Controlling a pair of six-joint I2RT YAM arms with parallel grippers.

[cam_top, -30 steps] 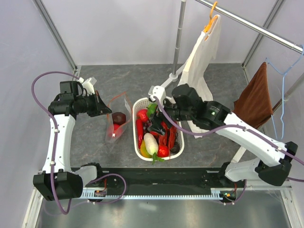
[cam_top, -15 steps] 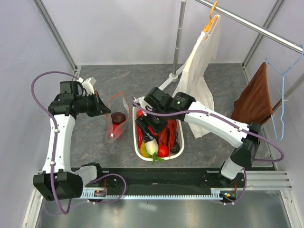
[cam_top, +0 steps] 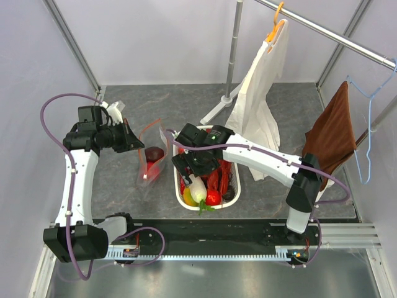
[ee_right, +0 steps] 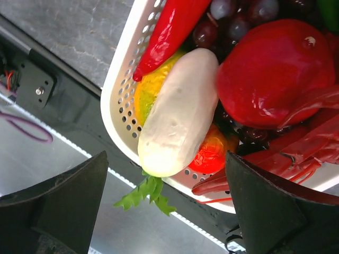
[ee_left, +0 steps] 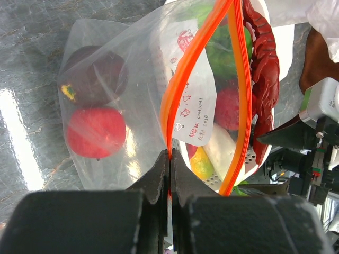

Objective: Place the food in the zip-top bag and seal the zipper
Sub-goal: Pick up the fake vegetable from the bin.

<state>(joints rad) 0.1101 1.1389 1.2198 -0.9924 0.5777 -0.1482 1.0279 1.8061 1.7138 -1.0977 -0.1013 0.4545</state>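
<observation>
Orange-red zipper (ee_left: 175,90) clamped in left tool (ee_left: 169,159); right tool (ee_right: 164,206) spread wide above white radish (ee_right: 177,114); glossy skin may slip.

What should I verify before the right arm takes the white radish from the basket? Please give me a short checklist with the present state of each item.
1. Left fingers shut on the zipper: ok.
2. Mouth of the zip-top bag held open, its two strips apart: ok.
3. Right fingers open: ok.
4. White radish lies between the right fingers in the wrist view: ok.
5. Radish free of the red chili beside it in the basket: cannot tell.
6. Room in the bag next to the dark purple bulb and the red fruit: cannot tell.
</observation>
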